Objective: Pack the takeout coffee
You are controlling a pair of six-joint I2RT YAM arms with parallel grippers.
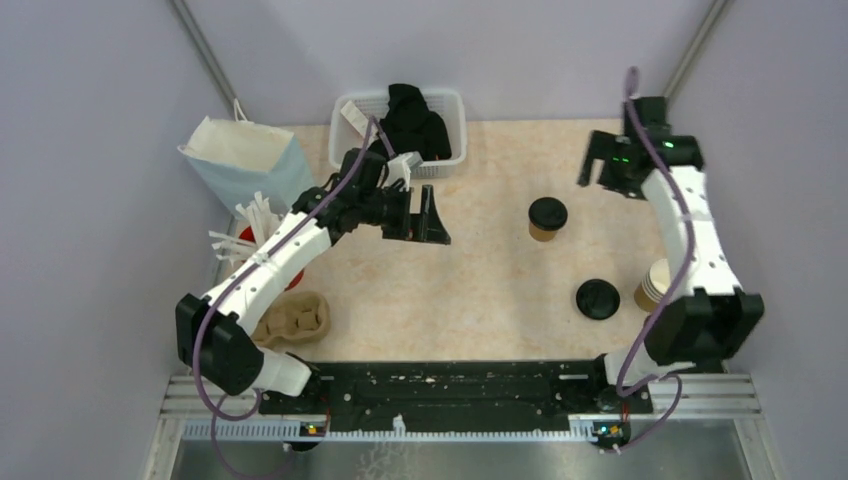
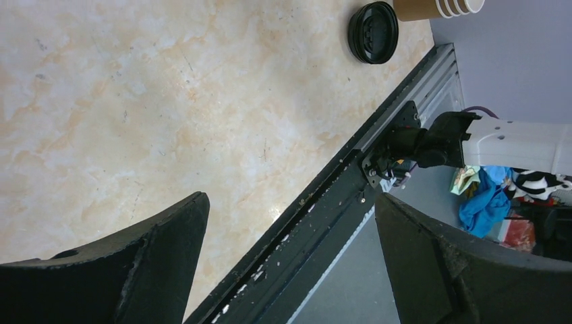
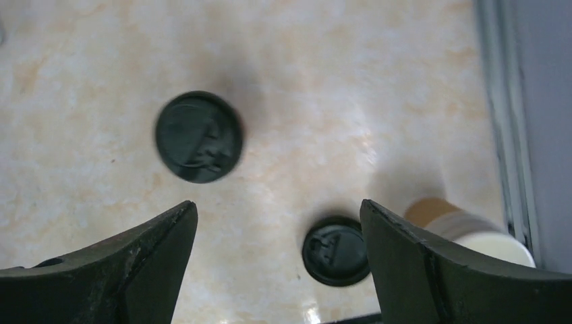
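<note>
The takeout coffee, a small kraft cup with a black lid on it, stands upright right of the table's middle. From above it shows in the right wrist view. My right gripper is open and empty, raised above the table behind and to the right of the cup; in its own view the cup lies ahead to the left. My left gripper is open and empty, held in the air to the left of the cup. Its own view does not show the cup.
A loose black lid lies near a stack of kraft cups at the right. A paper bag, a red cup of straws and a cardboard carrier sit at the left. A white basket holding black cloth stands at the back.
</note>
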